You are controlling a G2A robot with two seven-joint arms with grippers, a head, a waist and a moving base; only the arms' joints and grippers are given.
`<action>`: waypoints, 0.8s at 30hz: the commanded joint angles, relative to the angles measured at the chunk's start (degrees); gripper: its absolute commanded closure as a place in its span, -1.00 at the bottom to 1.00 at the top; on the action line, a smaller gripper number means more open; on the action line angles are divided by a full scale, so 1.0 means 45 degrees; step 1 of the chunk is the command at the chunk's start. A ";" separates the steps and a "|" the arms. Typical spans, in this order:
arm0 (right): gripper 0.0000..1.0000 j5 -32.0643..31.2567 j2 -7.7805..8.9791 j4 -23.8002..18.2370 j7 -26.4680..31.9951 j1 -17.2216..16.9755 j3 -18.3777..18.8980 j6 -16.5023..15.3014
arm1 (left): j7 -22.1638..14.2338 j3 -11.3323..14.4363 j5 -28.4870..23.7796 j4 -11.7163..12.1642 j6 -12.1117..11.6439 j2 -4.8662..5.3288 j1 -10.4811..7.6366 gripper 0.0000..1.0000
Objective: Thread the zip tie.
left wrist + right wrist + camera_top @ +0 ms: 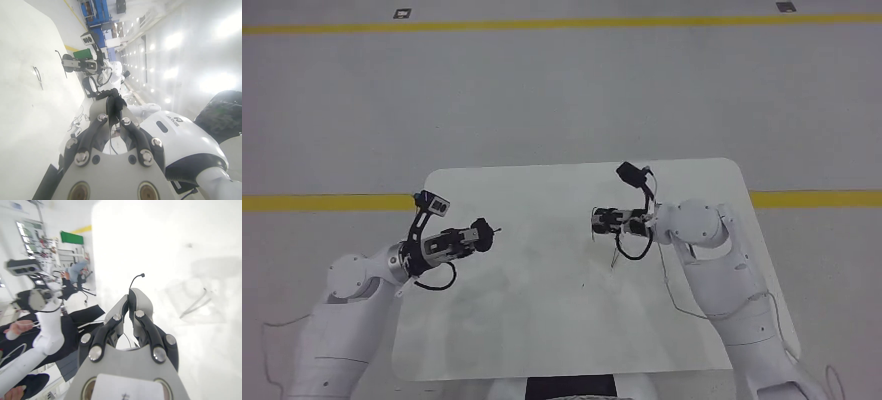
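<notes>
Right hand (129, 293) is clamped on the zip tie (141, 275), head poking out. Left hand (113, 99) pinches a thin black strip (110, 135). I'd line them up slowly mid-counter (542, 320).

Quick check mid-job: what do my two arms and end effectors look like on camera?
The left arm and right arm are white shells with dark joints; a black cable loops at each wrist. The left end effector and right end effector each have a grey plate, black curved links with silver pins, and grey fingers with black pads.
</notes>
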 commanded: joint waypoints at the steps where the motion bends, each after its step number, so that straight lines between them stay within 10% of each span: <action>1: 1.00 0.0786 -0.0056 -0.0453 -0.1295 -0.0463 -0.0046 -0.0214 | 0.0561 0.0244 -0.0075 0.0003 0.0002 -0.0102 0.0146 1.00; 12: 1.00 0.2482 -0.0215 -0.1983 -0.5074 -0.1874 -0.0651 -0.1490 | 0.2988 0.1500 -0.0286 0.0426 0.0002 -0.0768 0.0113 1.00; 24: 1.00 0.2859 -0.0260 -0.2137 -0.5915 -0.2066 -0.0894 -0.1844 | 0.3165 0.1689 0.0300 0.0468 0.0095 -0.0837 -0.0011 1.00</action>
